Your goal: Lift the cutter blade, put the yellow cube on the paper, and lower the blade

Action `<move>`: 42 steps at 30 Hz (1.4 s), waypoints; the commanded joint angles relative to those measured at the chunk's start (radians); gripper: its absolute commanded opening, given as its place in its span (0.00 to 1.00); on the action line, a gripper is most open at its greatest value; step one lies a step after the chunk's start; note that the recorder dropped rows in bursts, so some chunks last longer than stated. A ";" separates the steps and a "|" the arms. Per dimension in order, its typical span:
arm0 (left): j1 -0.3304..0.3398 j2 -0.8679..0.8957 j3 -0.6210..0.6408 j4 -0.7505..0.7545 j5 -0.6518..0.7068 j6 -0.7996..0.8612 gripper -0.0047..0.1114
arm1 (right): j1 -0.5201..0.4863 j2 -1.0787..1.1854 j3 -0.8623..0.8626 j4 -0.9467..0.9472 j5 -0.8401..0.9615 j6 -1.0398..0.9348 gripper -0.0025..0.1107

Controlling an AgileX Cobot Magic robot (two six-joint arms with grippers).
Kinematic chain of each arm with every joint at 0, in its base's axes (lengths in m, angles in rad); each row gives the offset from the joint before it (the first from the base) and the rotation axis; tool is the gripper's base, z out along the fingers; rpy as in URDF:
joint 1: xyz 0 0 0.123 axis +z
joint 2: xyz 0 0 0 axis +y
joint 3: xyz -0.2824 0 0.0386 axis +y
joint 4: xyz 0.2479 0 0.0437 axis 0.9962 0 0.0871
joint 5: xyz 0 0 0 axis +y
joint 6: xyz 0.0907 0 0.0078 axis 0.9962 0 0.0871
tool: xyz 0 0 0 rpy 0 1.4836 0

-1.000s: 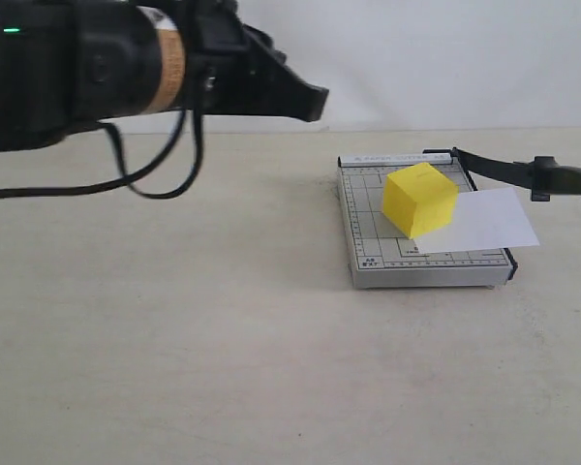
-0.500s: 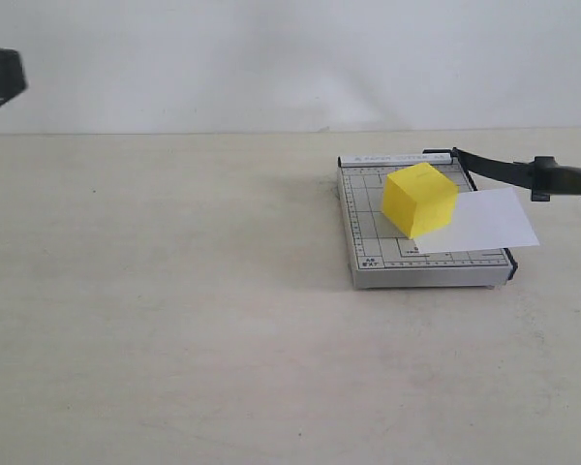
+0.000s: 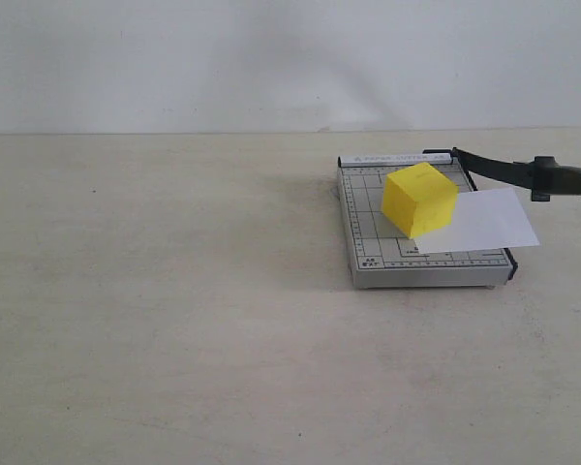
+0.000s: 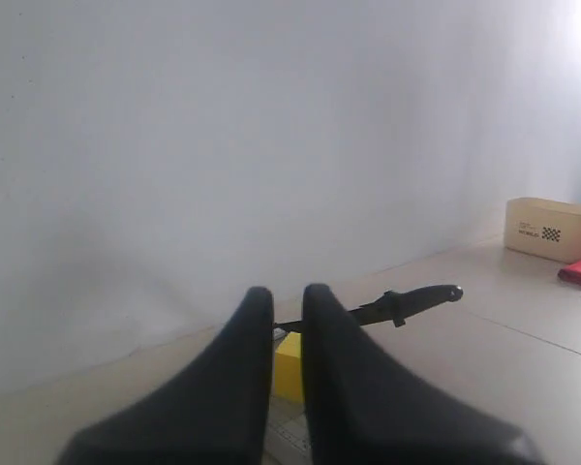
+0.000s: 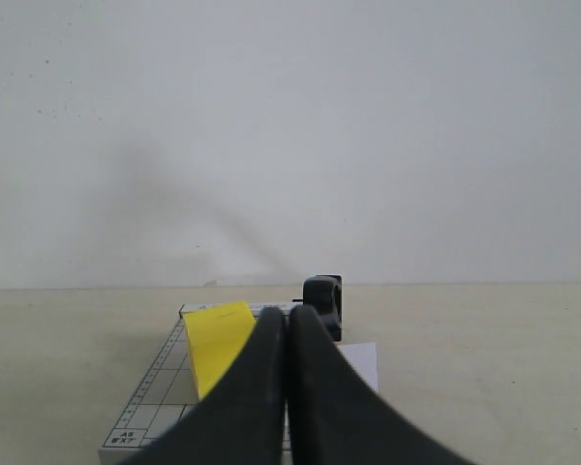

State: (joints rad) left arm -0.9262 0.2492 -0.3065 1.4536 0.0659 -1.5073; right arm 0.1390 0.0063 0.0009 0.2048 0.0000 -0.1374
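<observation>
1. The left jaws stand a narrow slit apart and the right jaws are pressed together. Both are empty and well apart from the cutter, and neither arm shows in the exterior view.
2. The bench (image 3: 174, 320) is pale, matte and faintly mottled, and its near part is bare.
3. The grey cutter base (image 3: 368, 247) lies on the right. It is a flat, hard board printed with a fine grid and a ruler along its near edge.
4. The yellow cube (image 3: 420, 200) sits on the board, smooth, plain-faced and sharp-edged. It appears to rest on the left end of the paper (image 3: 489, 221), so the placing step looks done.
5. The paper is thin, white and flat, and overhangs the board's right edge.
6. Farthest, the cutter blade (image 3: 494, 167) is a slim black lever hinged at the far right corner. It is raised at a low angle, with its thick rounded handle (image 3: 566, 179) out to the right.
7. I judge only the lowering of the blade is left.
</observation>
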 commanded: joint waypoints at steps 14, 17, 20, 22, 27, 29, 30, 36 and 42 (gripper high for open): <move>-0.002 -0.019 0.092 0.008 -0.066 -0.002 0.14 | -0.002 -0.006 -0.001 -0.002 -0.006 -0.001 0.02; -0.002 -0.030 0.094 0.008 -0.066 0.001 0.14 | -0.002 -0.006 -0.001 -0.002 -0.006 -0.001 0.02; 0.041 -0.068 0.122 0.008 -0.085 0.001 0.14 | -0.002 -0.006 -0.001 -0.002 -0.006 -0.001 0.02; 0.094 -0.105 0.159 0.008 -0.118 0.001 0.14 | -0.002 -0.006 -0.001 -0.002 -0.006 -0.001 0.02; 0.247 -0.203 0.242 0.008 -0.234 0.001 0.14 | -0.002 -0.006 -0.001 -0.002 -0.006 -0.001 0.02; 0.290 -0.236 0.272 0.008 -0.227 0.001 0.14 | -0.002 -0.006 -0.001 -0.002 -0.006 -0.001 0.02; 0.310 -0.249 0.284 0.008 -0.222 0.001 0.14 | -0.002 -0.006 -0.001 -0.002 -0.006 -0.001 0.02; 0.466 -0.249 0.306 0.002 -0.261 -0.003 0.14 | -0.002 -0.006 -0.001 -0.002 -0.006 -0.001 0.02; 0.534 -0.249 0.306 0.002 -0.305 -0.003 0.14 | -0.002 -0.006 -0.001 -0.002 -0.008 -0.001 0.02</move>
State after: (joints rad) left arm -0.4064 0.0031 -0.0035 1.4575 -0.2276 -1.5078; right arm 0.1390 0.0063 0.0009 0.2048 0.0000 -0.1374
